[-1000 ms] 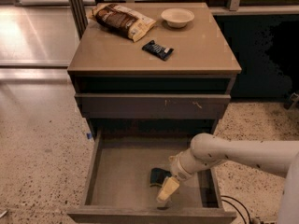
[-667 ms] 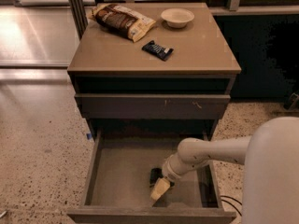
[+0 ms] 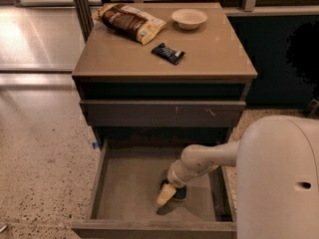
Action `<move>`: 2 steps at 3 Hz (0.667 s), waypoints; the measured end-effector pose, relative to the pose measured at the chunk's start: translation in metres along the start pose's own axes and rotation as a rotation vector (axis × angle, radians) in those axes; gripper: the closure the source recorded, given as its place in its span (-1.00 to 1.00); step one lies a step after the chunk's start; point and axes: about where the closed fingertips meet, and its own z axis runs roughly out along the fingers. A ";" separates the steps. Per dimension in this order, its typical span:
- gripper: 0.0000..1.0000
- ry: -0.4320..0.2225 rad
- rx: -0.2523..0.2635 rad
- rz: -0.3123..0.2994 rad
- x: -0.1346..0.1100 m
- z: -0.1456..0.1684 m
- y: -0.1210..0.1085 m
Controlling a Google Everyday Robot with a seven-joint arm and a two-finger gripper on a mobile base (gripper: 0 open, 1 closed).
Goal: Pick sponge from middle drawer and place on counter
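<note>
Sponge (image 3: pixel 178 191) lies toward the front right of the open middle drawer (image 3: pixel 127 183). The gripper (image 3: pixel 168 194) is lowered onto it, and its grip cannot be told. Above the drawer, the table (image 3: pixel 214 54) carries a dark snack packet (image 3: pixel 168 53) whose print is unreadable.

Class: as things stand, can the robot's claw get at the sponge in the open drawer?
Probably yes: the claw is down inside the open drawer, right beside the sponge, and nothing lies between them.

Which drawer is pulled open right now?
The middle drawer, below the shut scratched drawer front; the gripper reaches down inside it, at the sponge.
</note>
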 end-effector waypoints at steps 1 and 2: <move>-1.00 0.000 0.000 0.000 0.000 0.000 0.000; -1.00 0.030 -0.011 0.044 0.018 0.010 0.000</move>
